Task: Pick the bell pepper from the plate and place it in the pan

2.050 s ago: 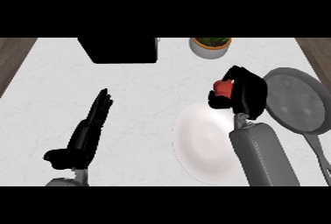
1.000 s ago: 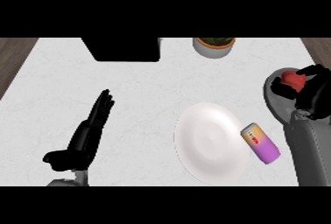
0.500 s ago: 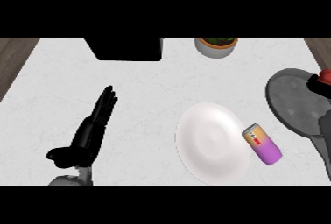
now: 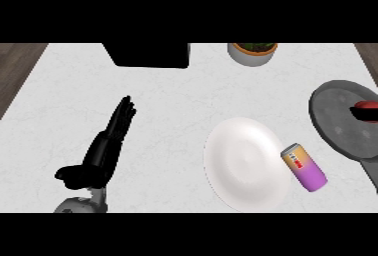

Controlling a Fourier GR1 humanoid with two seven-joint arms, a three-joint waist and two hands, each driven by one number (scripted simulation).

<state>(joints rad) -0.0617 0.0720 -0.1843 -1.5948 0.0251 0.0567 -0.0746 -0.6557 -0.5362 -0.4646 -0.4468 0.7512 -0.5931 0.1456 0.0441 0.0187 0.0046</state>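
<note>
While the white marbled counter [image 4: 148, 100] is being viewed from above, the round white plate [image 4: 247, 162] is being left bare and the dark grey round pan [image 4: 343, 117] is being occupied at the right edge. Over the pan, the red bell pepper [image 4: 367, 105] is being held by a black part of the right hand [image 4: 365, 114]; how far its fingers are curled cannot be told. Release should be made low and centred. The left hand [image 4: 111, 135] is being rested with straight fingers, holding nothing.
</note>
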